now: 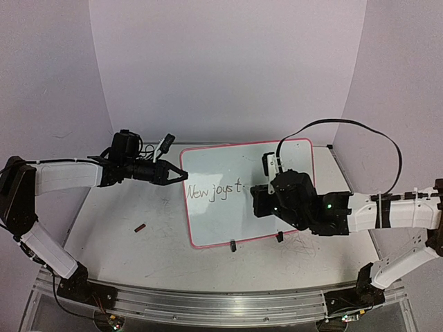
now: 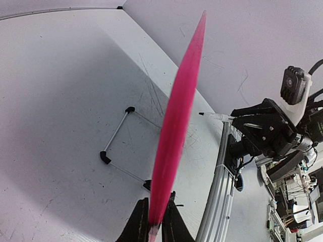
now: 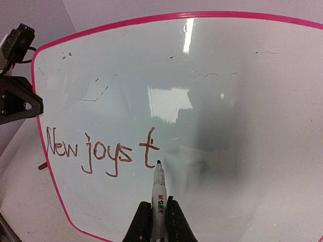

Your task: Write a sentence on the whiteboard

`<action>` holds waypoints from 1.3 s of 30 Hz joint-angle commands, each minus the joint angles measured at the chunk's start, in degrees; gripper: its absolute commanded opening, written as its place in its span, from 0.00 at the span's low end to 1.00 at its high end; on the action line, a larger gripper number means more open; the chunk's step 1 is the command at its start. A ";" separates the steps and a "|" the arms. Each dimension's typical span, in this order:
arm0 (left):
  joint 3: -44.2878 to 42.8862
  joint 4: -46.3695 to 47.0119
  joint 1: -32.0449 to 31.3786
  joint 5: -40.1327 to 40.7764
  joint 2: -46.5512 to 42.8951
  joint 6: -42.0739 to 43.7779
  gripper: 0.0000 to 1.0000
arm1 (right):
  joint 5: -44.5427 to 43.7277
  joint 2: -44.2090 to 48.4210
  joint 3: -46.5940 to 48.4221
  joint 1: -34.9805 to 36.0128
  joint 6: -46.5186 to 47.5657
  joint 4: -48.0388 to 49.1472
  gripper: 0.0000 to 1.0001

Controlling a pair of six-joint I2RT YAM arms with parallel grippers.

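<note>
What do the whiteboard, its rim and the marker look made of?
The whiteboard: smooth glossy white face, maybe melamine or coated steel; it mirrors bright light patches. The rim: pink-red, probably plastic, judging by even colour and rounded corners. The marker: white barrel, likely plastic, with printed lettering and dark tip.

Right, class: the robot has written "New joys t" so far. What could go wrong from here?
1. The left gripper pinches the whiteboard by one edge only. Pressure from the marker in the right gripper might shift the whiteboard and skew the sentence.
2. The words fill nearly half the whiteboard's width, so a long sentence may run into the right rim.
</note>
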State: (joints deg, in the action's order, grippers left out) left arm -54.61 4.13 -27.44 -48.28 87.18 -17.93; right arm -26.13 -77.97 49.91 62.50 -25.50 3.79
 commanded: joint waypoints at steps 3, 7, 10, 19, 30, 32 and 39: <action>-0.81 -0.48 -1.39 -1.31 -1.13 0.27 0.09 | 0.70 -2.88 2.56 -0.11 0.52 3.42 0.00; -0.82 -0.49 -1.39 -1.34 -1.14 0.27 0.09 | -0.75 -3.41 2.72 -0.23 0.04 3.42 0.00; -0.83 -0.55 -1.39 -1.30 -1.19 0.27 0.09 | -1.65 -3.52 2.64 -0.32 -0.23 3.37 0.00; -0.86 -0.57 -1.39 -1.32 -0.96 0.33 0.09 | -3.48 -3.60 2.56 -0.46 -0.92 1.98 0.00; -0.85 -0.64 -1.47 -1.36 -0.78 0.33 0.09 | -2.72 -2.78 2.99 -0.64 -0.41 1.68 0.00; -0.89 -0.65 -1.47 -1.38 -0.78 0.36 0.09 | -1.69 -1.02 2.78 -0.68 0.50 3.24 0.00; -0.94 -0.63 -1.47 -1.42 -0.77 0.36 0.09 | -3.17 -1.92 5.20 -1.85 2.30 4.03 0.00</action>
State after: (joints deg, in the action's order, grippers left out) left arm -54.61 4.12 -27.44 -48.29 87.18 -17.90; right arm -28.03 -80.38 51.29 61.58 -24.64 5.23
